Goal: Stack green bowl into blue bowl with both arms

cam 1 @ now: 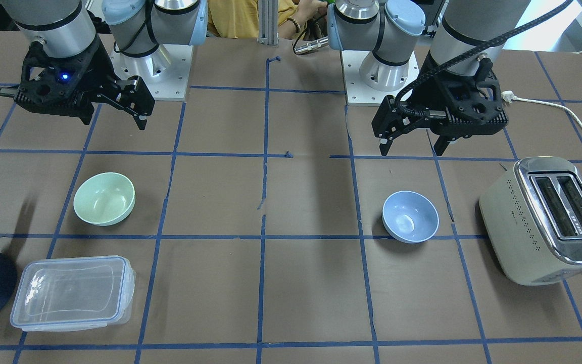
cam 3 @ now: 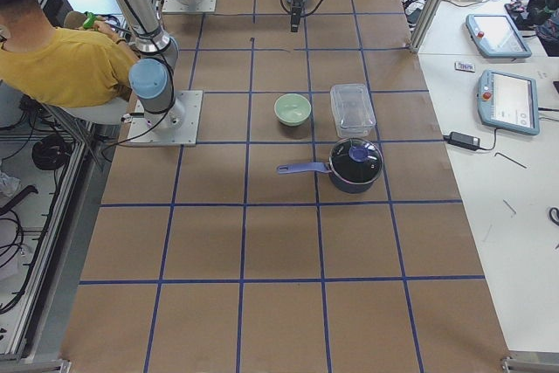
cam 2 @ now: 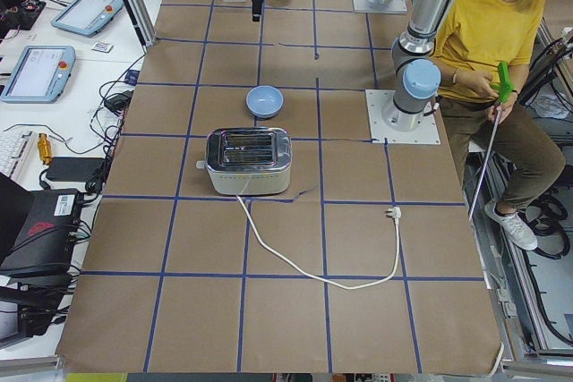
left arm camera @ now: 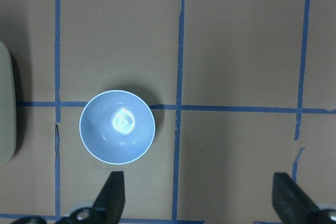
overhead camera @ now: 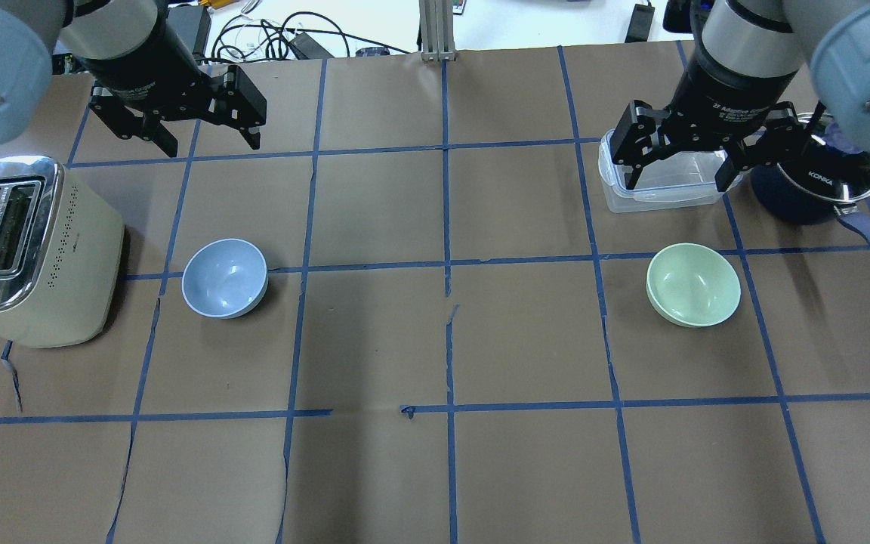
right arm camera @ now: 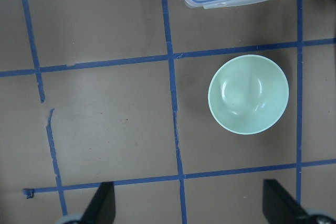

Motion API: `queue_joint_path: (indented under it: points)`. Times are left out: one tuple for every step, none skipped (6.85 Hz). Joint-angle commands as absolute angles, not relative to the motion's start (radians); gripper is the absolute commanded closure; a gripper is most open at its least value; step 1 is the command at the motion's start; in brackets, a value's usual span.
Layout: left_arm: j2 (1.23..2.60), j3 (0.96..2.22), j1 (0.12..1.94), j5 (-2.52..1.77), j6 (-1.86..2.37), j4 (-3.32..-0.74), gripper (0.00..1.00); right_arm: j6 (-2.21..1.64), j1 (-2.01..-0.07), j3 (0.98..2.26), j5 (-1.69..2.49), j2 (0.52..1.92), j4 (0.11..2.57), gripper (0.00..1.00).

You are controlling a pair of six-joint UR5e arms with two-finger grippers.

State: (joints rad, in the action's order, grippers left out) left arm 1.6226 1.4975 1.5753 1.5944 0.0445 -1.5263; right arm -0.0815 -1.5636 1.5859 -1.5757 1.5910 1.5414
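Observation:
The green bowl (overhead camera: pixel 693 285) sits upright and empty on the table's right half; it also shows in the front view (cam 1: pixel 104 198) and the right wrist view (right arm camera: pixel 248 94). The blue bowl (overhead camera: pixel 224 277) sits upright and empty on the left half, beside the toaster; it also shows in the front view (cam 1: pixel 410 216) and the left wrist view (left arm camera: pixel 117 127). My left gripper (overhead camera: pixel 208 140) hangs open and empty above the table, near the blue bowl. My right gripper (overhead camera: pixel 677 181) hangs open and empty above the table, near the green bowl.
A cream toaster (overhead camera: pixel 23 249) stands left of the blue bowl, its cord (cam 2: pixel 313 266) trailing on the table. A clear lidded plastic box (overhead camera: pixel 658 195) and a navy pot (overhead camera: pixel 812 189) with a long handle stand beyond the green bowl. A person in yellow (cam 2: pixel 483 33) sits behind the robot.

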Motion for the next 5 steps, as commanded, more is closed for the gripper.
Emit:
queue_joint_path:
  points:
    - [1.617,1.500,1.575,1.594,0.043,-1.528,0.00,-0.081,-1.563,1.586,-1.565,1.589,1.546,0.00]
    - [1.615,1.502,1.575,1.594,0.038,-1.528,0.00,-0.081,-1.565,1.586,-1.563,1.589,1.546,0.00]
    - [1.615,1.503,1.575,1.591,0.043,-1.526,0.00,-0.081,-1.565,1.588,-1.566,1.589,1.555,0.00]
    - [1.618,1.503,1.575,1.592,0.038,-1.526,0.00,-0.083,-1.565,1.588,-1.566,1.589,1.557,0.00]
    - [1.614,1.508,1.575,1.594,0.032,-1.526,0.00,-0.083,-1.565,1.588,-1.572,1.589,1.559,0.00]
